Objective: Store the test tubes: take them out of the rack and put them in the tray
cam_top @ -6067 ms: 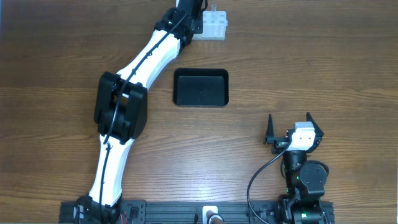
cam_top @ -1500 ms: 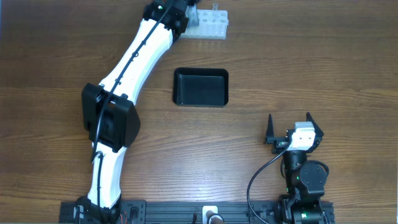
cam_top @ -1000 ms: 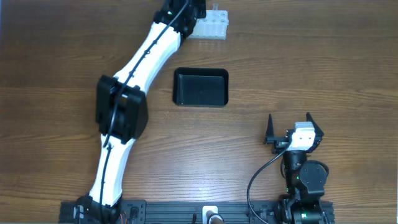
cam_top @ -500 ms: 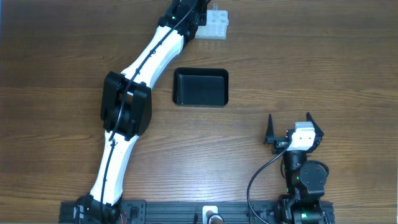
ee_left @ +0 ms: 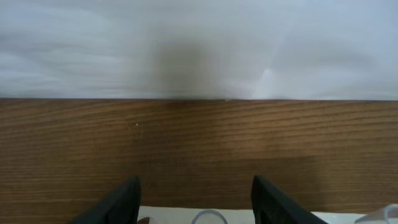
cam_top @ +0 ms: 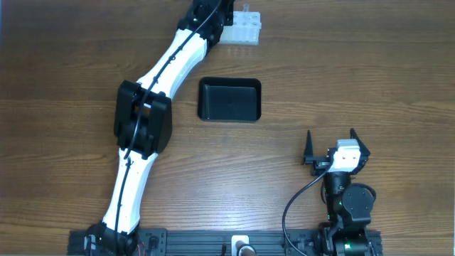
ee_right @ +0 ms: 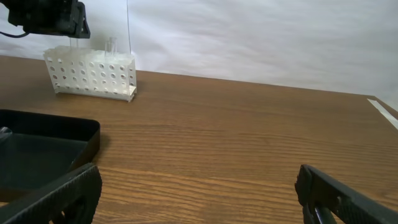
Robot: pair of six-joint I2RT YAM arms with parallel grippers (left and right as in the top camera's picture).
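Left arm's barely moved since a second ago, so the left gripper (ee_left: 196,190) still hovers over the rack (cam_top: 243,28) at the far edge, fingers spread either side of a test tube (ee_left: 206,216) rim. Looks light, slick, breakable; I'd pinch gently just below the rim.

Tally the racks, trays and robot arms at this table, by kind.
rack: 1
tray: 1
robot arms: 2 (left arm, right arm)
Total: 4
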